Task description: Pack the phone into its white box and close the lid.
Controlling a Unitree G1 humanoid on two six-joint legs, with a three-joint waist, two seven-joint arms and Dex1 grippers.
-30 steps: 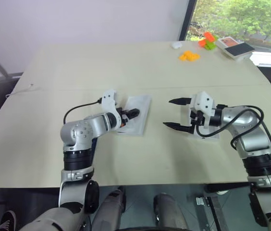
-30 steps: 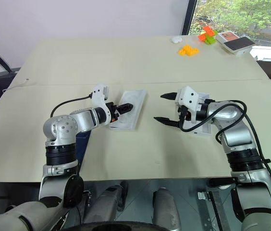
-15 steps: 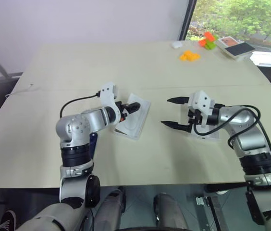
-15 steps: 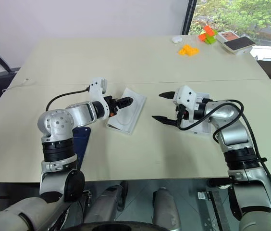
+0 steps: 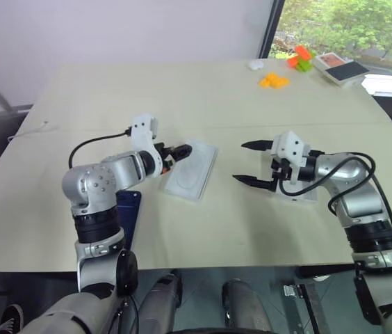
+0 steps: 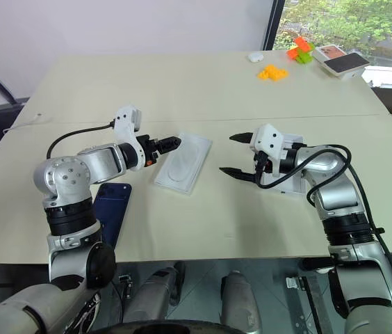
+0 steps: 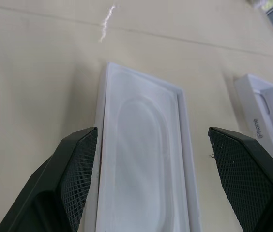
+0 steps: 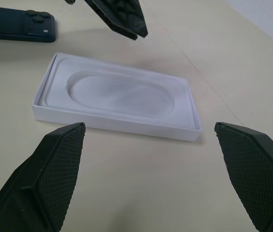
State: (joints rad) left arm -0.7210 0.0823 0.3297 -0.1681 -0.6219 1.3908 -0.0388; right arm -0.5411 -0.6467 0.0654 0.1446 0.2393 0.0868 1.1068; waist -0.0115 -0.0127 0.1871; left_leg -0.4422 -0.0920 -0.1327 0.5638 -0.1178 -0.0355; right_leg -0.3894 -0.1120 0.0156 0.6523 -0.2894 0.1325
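Both empty: left pincer (image 6: 174,142) spread above white box (image 6: 184,163), seemingly not touching; right pincer (image 6: 233,156) wide apart.

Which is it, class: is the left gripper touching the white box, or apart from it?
Apart. In the left wrist view the left gripper has its fingers spread wide above the white box, with the box's rims lying between them untouched.

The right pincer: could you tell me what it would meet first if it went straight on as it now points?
Most likely the shallow white cardboard box with the oval recess, lying ahead of the open right pincer; depth is uncertain.
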